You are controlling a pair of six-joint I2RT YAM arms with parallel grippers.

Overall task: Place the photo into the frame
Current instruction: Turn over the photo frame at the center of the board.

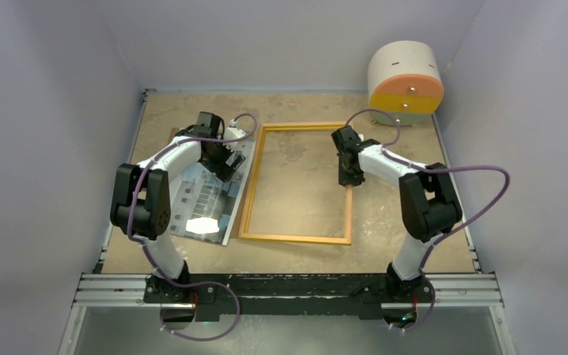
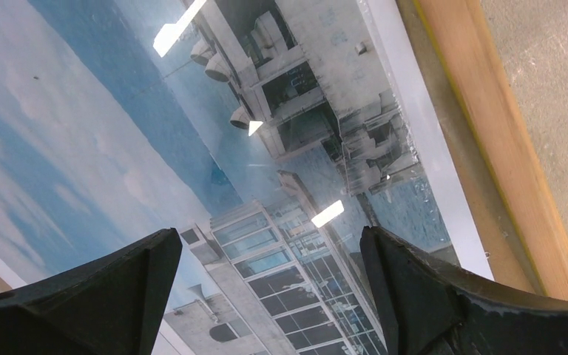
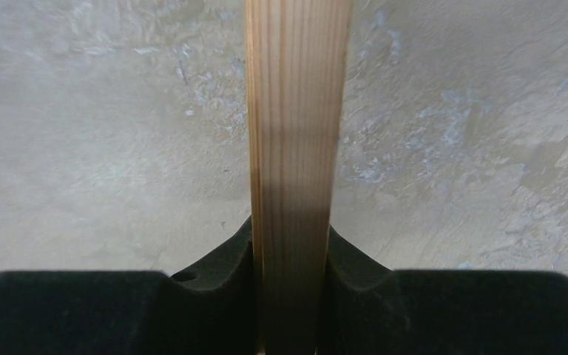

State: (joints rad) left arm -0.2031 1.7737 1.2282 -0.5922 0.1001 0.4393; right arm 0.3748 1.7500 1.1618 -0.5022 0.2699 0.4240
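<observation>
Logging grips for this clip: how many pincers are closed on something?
1. The right pincer is shut on the frame, on its right rail. The left pincer is open above the photo, which lies left of the frame, and holds nothing.

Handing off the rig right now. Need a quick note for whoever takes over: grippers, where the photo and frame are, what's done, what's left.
Left gripper: open, poised over the glossy rectangular white-building-and-blue-sky photo, not gripping it.
Right gripper: shut on the right rail of the large thin-bordered rectangular frame, which lies with its light wood back up.
The photo lies flat on the table beside the frame's left rail, outside the frame.
Done: frame gripped on one side.
Left: pick up the photo and lay it inside the frame.
</observation>
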